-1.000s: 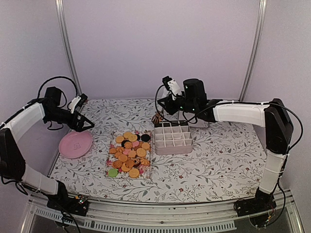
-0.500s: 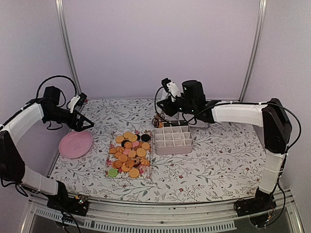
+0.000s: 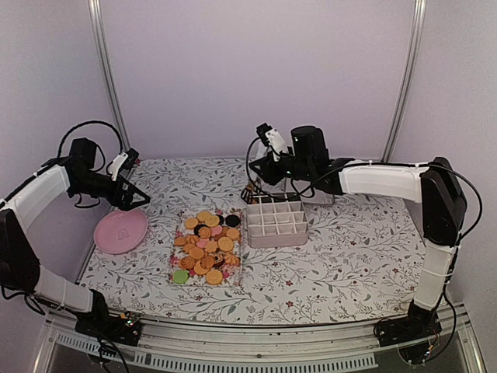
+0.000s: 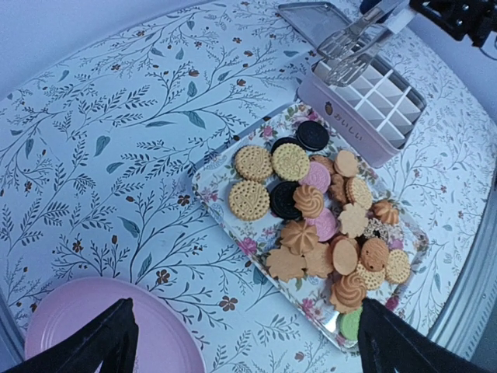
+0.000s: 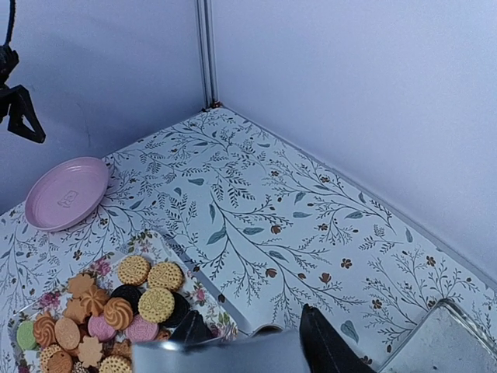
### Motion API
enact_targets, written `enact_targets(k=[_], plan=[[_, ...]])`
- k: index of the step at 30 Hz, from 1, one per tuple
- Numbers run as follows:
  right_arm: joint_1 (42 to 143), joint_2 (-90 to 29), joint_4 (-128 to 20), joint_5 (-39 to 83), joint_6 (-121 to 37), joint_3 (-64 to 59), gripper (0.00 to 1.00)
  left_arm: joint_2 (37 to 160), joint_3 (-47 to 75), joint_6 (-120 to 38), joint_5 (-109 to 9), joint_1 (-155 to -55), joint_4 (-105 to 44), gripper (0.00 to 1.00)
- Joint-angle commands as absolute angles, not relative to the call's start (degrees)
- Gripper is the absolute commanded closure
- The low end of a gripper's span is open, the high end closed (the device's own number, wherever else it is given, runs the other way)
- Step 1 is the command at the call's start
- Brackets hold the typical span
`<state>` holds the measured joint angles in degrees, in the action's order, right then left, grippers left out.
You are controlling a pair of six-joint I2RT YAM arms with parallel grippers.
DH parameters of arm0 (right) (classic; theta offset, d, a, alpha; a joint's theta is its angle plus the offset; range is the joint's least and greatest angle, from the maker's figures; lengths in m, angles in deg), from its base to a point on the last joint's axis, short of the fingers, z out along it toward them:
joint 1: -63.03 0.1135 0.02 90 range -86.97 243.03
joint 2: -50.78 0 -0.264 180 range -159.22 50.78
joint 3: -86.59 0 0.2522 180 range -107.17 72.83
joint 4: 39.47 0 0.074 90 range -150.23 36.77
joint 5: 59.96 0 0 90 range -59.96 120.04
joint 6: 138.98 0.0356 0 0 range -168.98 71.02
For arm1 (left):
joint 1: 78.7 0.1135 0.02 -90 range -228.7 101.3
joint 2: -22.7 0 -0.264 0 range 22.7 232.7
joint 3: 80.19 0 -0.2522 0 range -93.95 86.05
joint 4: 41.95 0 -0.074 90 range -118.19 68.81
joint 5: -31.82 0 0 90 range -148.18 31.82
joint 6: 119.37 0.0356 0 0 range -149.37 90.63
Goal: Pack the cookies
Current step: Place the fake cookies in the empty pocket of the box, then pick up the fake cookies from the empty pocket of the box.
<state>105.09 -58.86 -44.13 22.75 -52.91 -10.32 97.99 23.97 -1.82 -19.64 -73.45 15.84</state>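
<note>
The right arm (image 3: 380,179) is the only thing that has moved over the last second. Its wrist has drifted slightly left and up, while the metal tongs (image 4: 353,43) it carries keep their tips at the far left corner of the divided box (image 3: 277,238). The left arm, the tray and the box lie as they did before. For the task this looks like lining up rather than progress, since no cookie has left the tray.

The right gripper (image 5: 252,342) has its fingers clenched on the tongs' handle, which shows as a silver bar between them in the right wrist view. In the left wrist view the tongs' tips seem to carry nothing. The left gripper (image 4: 244,311) hovers over the left of the table (image 3: 349,264) above the pink plate. Its fingers (image 4: 101,346) are spread wide and released, with nothing between them.

The floral tray (image 4: 216,177) holds all the cookies (image 4: 308,200), heaped and overlapping. They are mostly tan, with a few black, pink and one green. Just to its right, the divided box shows only bare white compartments. The pink plate (image 3: 120,231), to the left of the tray, has nothing on it. What looks like a grey lid (image 4: 311,17) lies flat just behind the box.
</note>
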Motion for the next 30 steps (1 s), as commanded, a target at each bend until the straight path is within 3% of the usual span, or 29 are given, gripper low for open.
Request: enact_targets(k=[1,16,30], plan=[[106.4,-54.2,-42.9,20.2,-52.4,-11.7,0.59,98.1,22.8,-2.0,-18.7,-73.4,15.9,0.01],[120.0,-57.4,-40.1,16.7,-46.9,-11.2,0.58,98.2,23.5,-1.7,-19.4,-73.3,16.1,0.01],[120.8,-62.3,-40.3,17.2,-46.5,-11.6,0.57,98.2,23.6,-1.1,-19.0,-73.4,16.6,0.01]])
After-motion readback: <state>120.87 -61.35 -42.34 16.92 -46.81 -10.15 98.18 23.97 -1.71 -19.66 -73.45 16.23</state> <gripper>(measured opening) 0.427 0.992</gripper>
